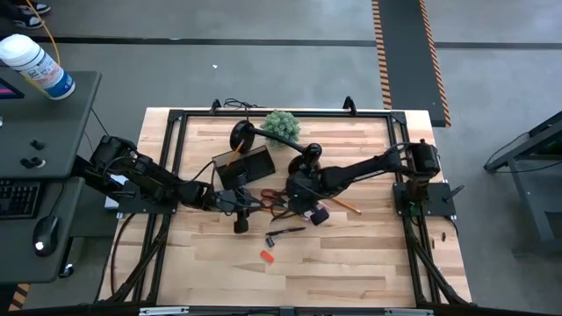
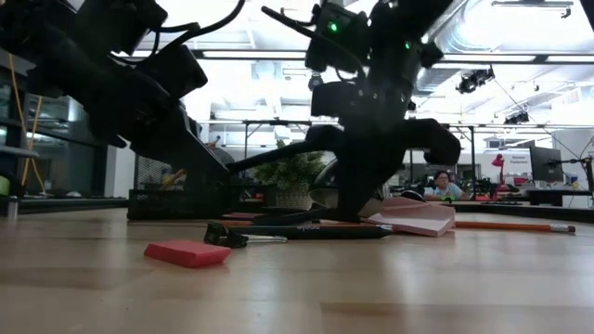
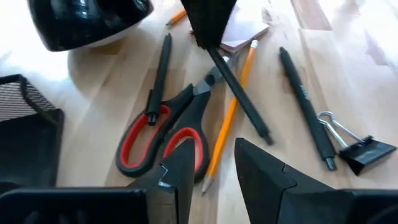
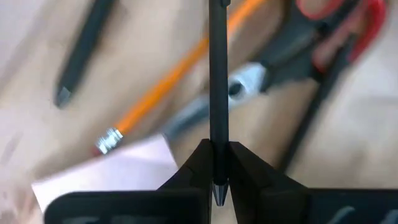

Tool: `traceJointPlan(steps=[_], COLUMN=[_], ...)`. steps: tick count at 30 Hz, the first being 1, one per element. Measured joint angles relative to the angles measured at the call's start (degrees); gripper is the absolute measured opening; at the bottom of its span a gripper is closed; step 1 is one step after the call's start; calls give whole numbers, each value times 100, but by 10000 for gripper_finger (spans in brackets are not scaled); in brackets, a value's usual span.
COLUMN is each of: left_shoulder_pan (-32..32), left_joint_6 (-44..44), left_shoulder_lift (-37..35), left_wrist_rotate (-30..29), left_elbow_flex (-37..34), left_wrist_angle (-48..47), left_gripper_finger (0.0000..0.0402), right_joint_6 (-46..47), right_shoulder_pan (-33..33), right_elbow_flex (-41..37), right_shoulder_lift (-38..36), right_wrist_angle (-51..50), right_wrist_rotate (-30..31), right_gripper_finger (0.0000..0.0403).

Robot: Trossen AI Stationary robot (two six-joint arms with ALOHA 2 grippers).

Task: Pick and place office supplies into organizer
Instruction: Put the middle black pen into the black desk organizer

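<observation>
My right gripper [image 1: 299, 200] is shut on a thin black pen [image 3: 239, 93] above the pile of supplies. My left gripper [image 3: 214, 168] is open and empty, just left of the pile, over the red-handled scissors [image 3: 168, 134] and the tip of the orange pencil [image 3: 230, 118]. The scissors and pencil lie flat on the table, as do the pink sticky-note pad [image 2: 418, 218], another black pen [image 3: 305, 106] and a black binder clip [image 3: 357, 149]. The dark organizer [image 1: 248, 164] stands on the table behind the pile. My right gripper pinches the thin black pen by one end [image 4: 217, 158] between its two fingers, the fingers lying along the pen. The pen slants away from the gripper and crosses over the scissors and the pencil. I cannot tell whether its free end [image 3: 266, 135] touches the table.
A black lamp with a round base [image 1: 307, 162] and round head [image 1: 241, 136] stands behind the pile, with a green plant [image 1: 283, 125] at the far edge. A black pen [image 1: 285, 233] and a small red flat piece [image 1: 266, 255] lie nearer the front, with bare wood around them.
</observation>
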Motion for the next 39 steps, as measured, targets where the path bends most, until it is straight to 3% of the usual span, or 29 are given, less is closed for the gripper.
traceJointPlan(steps=[11, 16, 20, 24, 29, 35, 39], left_shoulder_pan=[-96, -495, -834, -1047, -1137, -1120, -1115], left_joint_6=[40, 39, 40, 117, 406, 1668, 2568], left_shoulder_lift=[-81, -400, -681, -859, -929, -929, -929], left_wrist_rotate=[-77, -791, -1604, -2326, -3139, -3353, -3441], left_elbow_flex=[-4, -4, -4, -2, -2, -2, -2], left_wrist_angle=[-203, -595, -837, -865, -521, 1115, 2358], left_gripper_finger=[101, 101, 101, 101, 101, 101, 101], right_joint_6=[236, 567, 1024, 1276, 1294, 1117, 929], right_shoulder_pan=[117, 96, 93, 94, 41, -61, -61], right_elbow_flex=[1533, 1752, 1597, 965, -516, -1953, -2388], right_shoulder_lift=[-60, -399, -962, -1663, -2471, -2933, -2933], right_wrist_angle=[-2452, -2995, -2813, -1771, 520, 3599, 4826], right_wrist_rotate=[1185, 1607, 1781, 1754, 1704, 1770, 1645], right_gripper_finger=[22, 22, 22, 22, 22, 22, 22])
